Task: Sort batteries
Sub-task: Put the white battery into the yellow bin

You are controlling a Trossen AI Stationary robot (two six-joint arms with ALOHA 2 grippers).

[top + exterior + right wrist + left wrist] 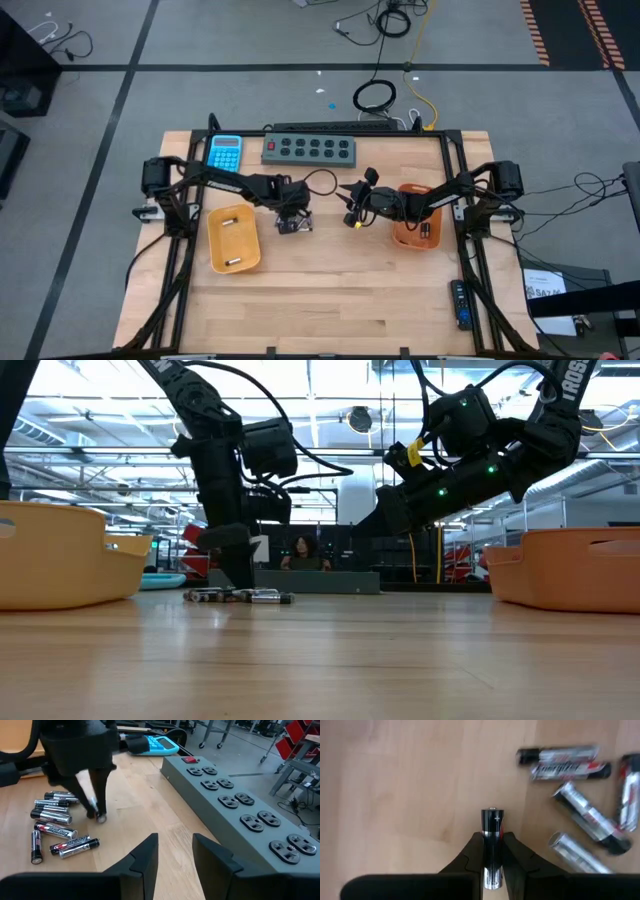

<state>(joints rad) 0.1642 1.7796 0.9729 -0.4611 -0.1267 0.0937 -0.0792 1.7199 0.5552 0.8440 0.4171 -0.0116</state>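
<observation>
Overhead, I see my left gripper (291, 222) down over the batteries (294, 225) near the middle of the desk (330, 300); from this height I can't read which way any cell points. My right gripper (352, 217) hangs just beside them, toward the orange tray (415, 235) on the right. A second orange tray (233, 240) sits on the left with two cells in it.

At desk level, I see the batteries (240, 596) lying flat in a short row on the wood, long axes level, with the left arm standing straight down over them. The right arm is raised, clear of the surface.

Through my left wrist camera, the fingers (470, 857) are closed on one battery (492, 845). Its long axis runs straight out between them and its plus end points away from the wrist. The loose cells (580, 810) lie beside it at mixed angles on the desk.

Through my right wrist camera, my own fingers (145, 855) stand partly apart and hold nothing. Beyond them I see the left gripper (95, 812) with its tips down at the edge of the pile (55, 820), whose cells lie flat, most roughly parallel and one crosswise. The grey power strip (240, 815) runs alongside, with the blue calculator (152, 742) past it.
</observation>
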